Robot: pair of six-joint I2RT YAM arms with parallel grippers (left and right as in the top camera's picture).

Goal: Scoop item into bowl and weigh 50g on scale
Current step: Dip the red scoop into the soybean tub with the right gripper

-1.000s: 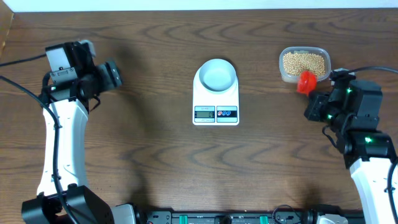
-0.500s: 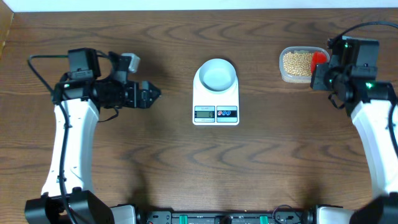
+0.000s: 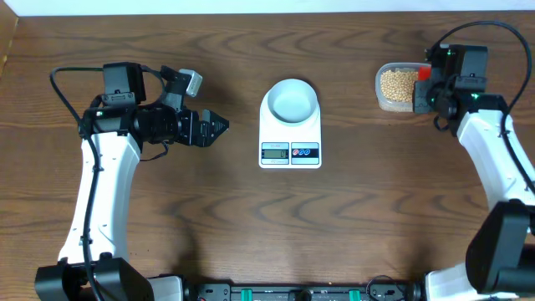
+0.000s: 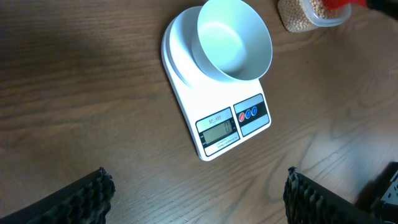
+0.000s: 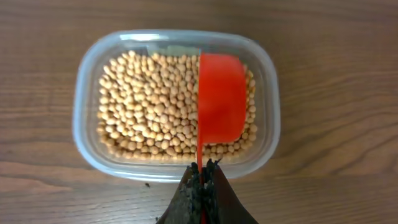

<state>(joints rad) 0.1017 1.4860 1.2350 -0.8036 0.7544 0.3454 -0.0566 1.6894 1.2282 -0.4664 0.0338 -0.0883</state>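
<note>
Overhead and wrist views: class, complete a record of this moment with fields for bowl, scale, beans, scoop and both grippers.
bowl: empty, sitting on the scale
scale: mid-table, display end uncovered
beans: in the clear tub, right of the scale
scoop: red, over the beans inside the tub
left gripper: open, empty, left of the scale
right gripper: shut on the scoop's handle

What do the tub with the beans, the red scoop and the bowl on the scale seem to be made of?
The tub: clear thin plastic, probably; the wood shows through its wall. The scoop: red plastic, apparently, smooth with a soft sheen. The bowl: smooth pale surface, evenly matte; plastic or glazed ceramic, I cannot tell.
</note>
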